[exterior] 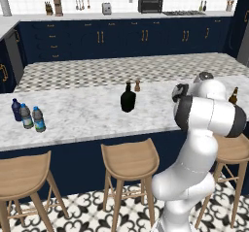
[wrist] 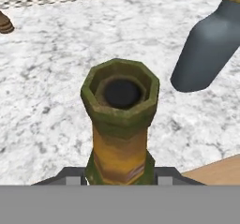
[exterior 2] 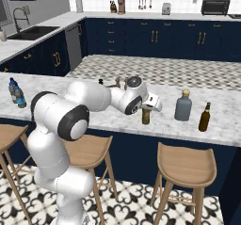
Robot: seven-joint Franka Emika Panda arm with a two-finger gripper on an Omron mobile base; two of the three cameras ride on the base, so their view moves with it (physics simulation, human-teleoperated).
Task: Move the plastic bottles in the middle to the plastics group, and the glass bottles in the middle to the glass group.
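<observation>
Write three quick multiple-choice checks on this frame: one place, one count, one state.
1. Where is the olive-green bottle?
A. between the fingers, near the grey-blue bottle
B. on the floor
C. on a stool

2. How many left-end bottles stand grouped on the counter?
A. one
B. three
C. six

3. How is the black bottle?
A. lying on its side
B. lifted in the air
C. upright on the counter

Key: 1 A, the hand view shows its neck between the fingers. 2 B, the left base view shows one dark blue and two clear. 3 C, it stands alone mid-counter.
</observation>
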